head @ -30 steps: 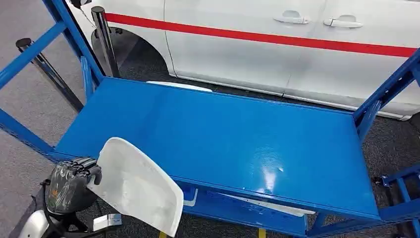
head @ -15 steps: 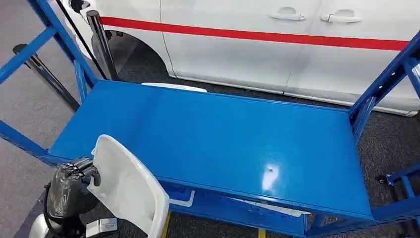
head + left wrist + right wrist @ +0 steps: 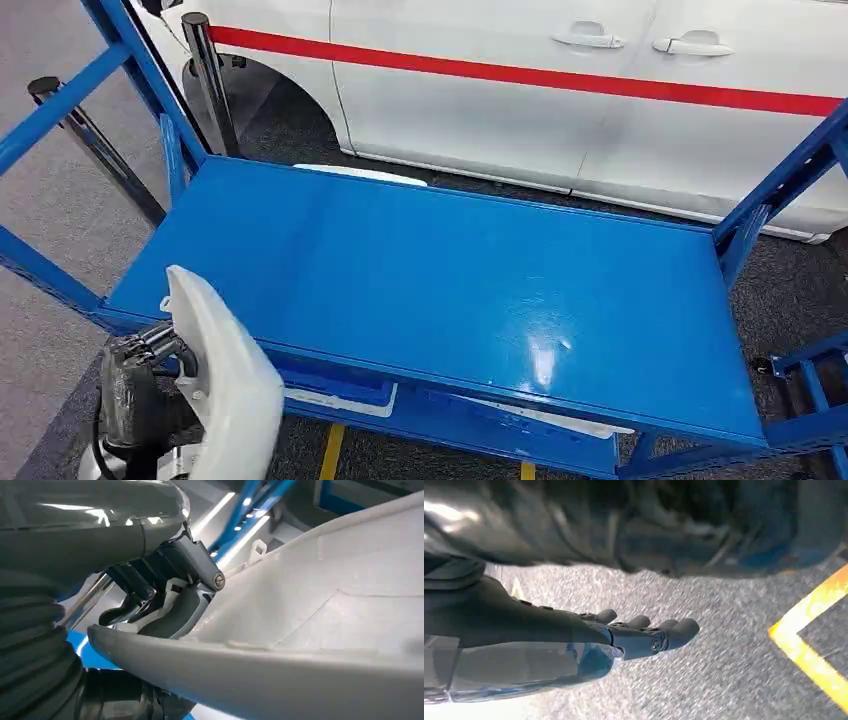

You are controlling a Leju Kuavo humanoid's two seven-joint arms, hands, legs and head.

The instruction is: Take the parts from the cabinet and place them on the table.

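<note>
My left hand (image 3: 140,385) grips a white curved plastic part (image 3: 225,385) at the lower left, just off the near left corner of the blue shelf top (image 3: 450,270). The part stands nearly edge-on to the head view. In the left wrist view the part (image 3: 320,610) is pinched between the dark fingers (image 3: 175,605) and the grey hand cover. My right hand (image 3: 624,635) hangs over grey carpet with its fingers stretched out and nothing in them.
A white car (image 3: 560,90) with a red stripe stands behind the blue rack. Blue uprights (image 3: 140,70) rise at the rack's left and right ends. More white parts (image 3: 520,415) lie on the lower shelf. Black posts (image 3: 210,75) stand at the far left. Yellow floor tape (image 3: 809,650) crosses the carpet.
The white part has turned from lying broad and flat to standing nearly edge-on, and has shifted left with my left hand. The head view swayed slightly and came back.
</note>
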